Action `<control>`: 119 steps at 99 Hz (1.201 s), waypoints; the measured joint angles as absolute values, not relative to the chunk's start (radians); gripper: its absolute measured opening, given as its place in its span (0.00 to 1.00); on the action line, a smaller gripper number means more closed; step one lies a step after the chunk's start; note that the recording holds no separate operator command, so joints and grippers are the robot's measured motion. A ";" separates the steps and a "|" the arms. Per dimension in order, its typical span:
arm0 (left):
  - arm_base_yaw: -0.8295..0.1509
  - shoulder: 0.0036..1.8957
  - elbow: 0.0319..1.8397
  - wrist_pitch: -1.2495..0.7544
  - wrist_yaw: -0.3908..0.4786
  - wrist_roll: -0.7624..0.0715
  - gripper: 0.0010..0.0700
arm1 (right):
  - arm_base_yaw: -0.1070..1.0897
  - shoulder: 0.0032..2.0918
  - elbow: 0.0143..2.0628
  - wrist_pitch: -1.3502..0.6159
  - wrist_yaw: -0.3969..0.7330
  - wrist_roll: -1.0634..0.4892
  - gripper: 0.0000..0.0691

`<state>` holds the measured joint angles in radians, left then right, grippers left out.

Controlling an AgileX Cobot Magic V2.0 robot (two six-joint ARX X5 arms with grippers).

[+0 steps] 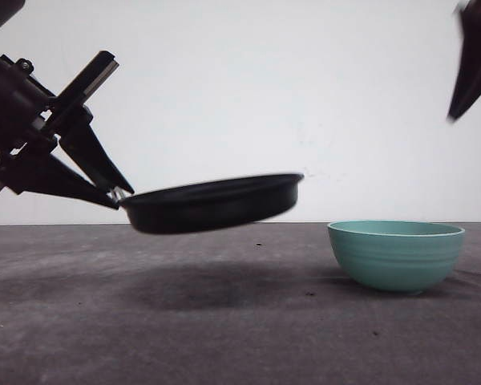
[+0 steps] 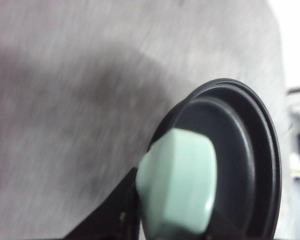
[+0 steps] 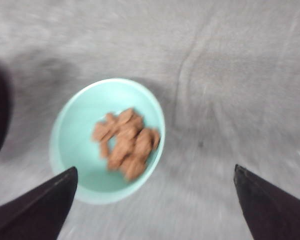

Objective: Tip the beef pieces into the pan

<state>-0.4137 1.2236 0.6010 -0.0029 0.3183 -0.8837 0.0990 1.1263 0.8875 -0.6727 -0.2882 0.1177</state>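
The pan [image 1: 212, 203], round, black and smooth, is held up in the air by the left gripper [image 1: 120, 195], which is closed on its short handle [image 2: 177, 182]. The handle is pale green with soft, rounded edges. The pan is tilted a little, its far rim higher. The right gripper [image 3: 155, 200] is spread wide with nothing in it. Just below it, the bowl [image 3: 107, 140] is seen on the grey table [image 1: 224, 337]. The beef pieces [image 3: 126, 142], small, brown and lumpy, are piled inside the bowl.

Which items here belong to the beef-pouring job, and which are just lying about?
Job:
- shallow round black frying pan, held off the table by the left pincer
- reddish-brown beef pieces
- teal smooth bowl holding them
- open right pincer

Lying about:
- nothing apart from the grey table
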 joint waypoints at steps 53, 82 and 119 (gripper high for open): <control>-0.434 1.196 0.605 -0.005 0.318 -0.884 0.05 | 0.099 1.488 0.888 -0.509 -0.289 0.147 0.60; -0.434 1.196 0.606 -0.052 0.313 -0.883 0.05 | 0.099 1.551 0.888 -0.423 -0.290 0.192 0.52; -0.434 1.196 0.606 -0.086 0.266 -0.853 0.05 | 0.104 1.552 0.888 -0.367 -0.325 0.196 0.03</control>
